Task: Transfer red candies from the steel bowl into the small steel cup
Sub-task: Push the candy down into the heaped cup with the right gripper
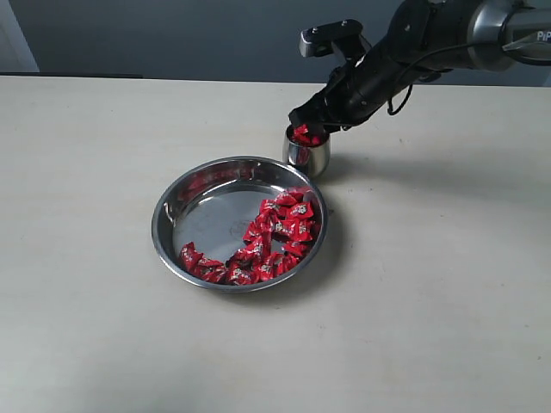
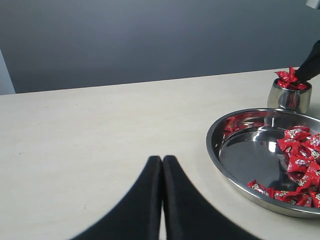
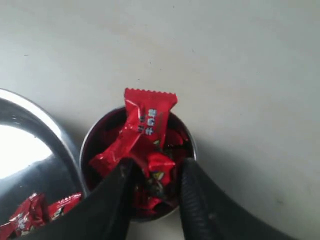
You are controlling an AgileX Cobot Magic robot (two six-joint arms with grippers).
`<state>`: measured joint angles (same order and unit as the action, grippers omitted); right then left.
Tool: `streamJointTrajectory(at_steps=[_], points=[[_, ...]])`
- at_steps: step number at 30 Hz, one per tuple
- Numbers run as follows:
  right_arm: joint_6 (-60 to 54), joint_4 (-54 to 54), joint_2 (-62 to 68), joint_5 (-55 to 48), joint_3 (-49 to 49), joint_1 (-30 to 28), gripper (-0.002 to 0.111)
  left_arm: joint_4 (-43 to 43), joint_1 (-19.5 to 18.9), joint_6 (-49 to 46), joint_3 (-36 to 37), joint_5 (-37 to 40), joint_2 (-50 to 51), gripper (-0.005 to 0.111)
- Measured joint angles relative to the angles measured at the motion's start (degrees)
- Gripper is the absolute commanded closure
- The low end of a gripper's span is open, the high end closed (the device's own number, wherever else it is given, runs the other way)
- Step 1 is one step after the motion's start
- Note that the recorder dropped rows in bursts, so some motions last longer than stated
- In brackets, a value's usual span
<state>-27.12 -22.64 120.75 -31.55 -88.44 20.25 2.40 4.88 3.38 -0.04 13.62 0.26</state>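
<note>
The steel bowl point(image 1: 160, 225) lies at the table's middle with red candies point(image 1: 284, 231) heaped along its right and near side. Just behind its far right rim stands the small steel cup point(image 1: 307, 157), filled with red candies point(image 3: 150, 119); one wrapper sticks up above the rim. My right gripper point(image 3: 157, 167) hangs at the cup's mouth, open, fingertips point(image 3: 189, 170) apart over the candies inside. Off to the left, my left gripper point(image 2: 162, 160) is shut and empty, high over the bare table beside the steel bowl point(image 2: 215, 146). The small steel cup point(image 2: 290, 98) also shows in the left wrist view.
The pale table point(image 1: 430, 301) stretches out around the bowl on every side. A dark wall runs behind the far edge point(image 1: 172, 79). The right arm point(image 1: 448, 34) reaches in from the upper right.
</note>
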Motion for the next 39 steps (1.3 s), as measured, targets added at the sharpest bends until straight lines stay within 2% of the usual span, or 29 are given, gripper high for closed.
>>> streamJointTrajectory(at_steps=[39], points=[[-3.3, -4.0, -0.3, 0.6, 0.0, 0.0, 0.077, 0.0, 0.0, 0.0, 0.0, 0.0, 0.0, 0.106]])
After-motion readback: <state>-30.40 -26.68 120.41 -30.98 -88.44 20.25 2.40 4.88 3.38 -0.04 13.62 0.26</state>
